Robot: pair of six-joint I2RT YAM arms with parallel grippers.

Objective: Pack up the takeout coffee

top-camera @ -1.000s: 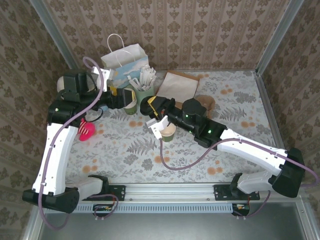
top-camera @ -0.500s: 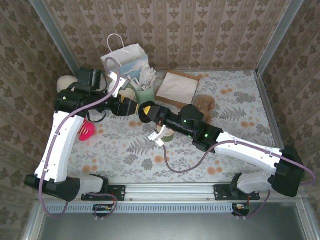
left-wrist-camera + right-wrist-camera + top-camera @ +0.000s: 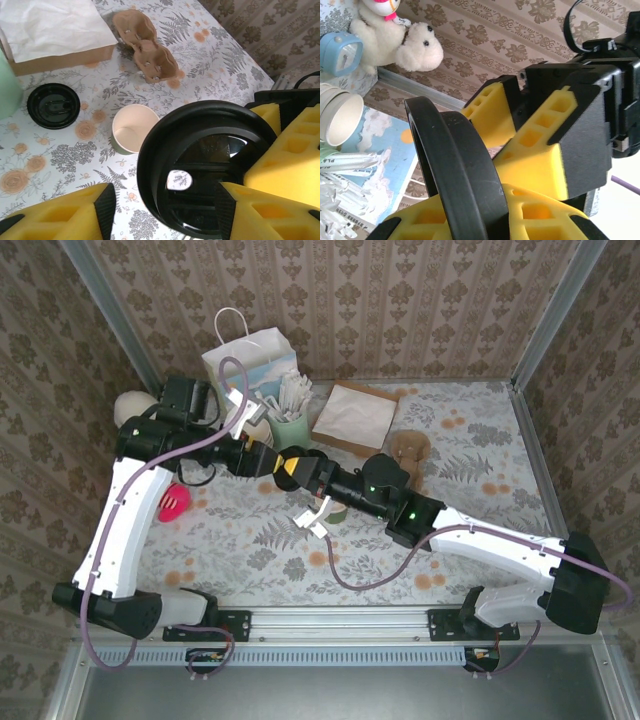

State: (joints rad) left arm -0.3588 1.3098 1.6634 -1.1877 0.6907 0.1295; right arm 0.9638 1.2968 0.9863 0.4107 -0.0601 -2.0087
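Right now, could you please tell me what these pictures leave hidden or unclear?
Top external: the black lid is hidden where the left gripper and right gripper meet; the right arm covers most of the open cup.
Left wrist: the lid hides the table behind it; the napkin box is cut off by the top edge.
Right wrist: the cup stack is cut off by the left edge.

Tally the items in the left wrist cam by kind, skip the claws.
black lids: 2
open paper cup: 1
pulp cup carrier: 1
box of napkins: 1
mint-green container, cut off at the frame edge: 1
total: 6
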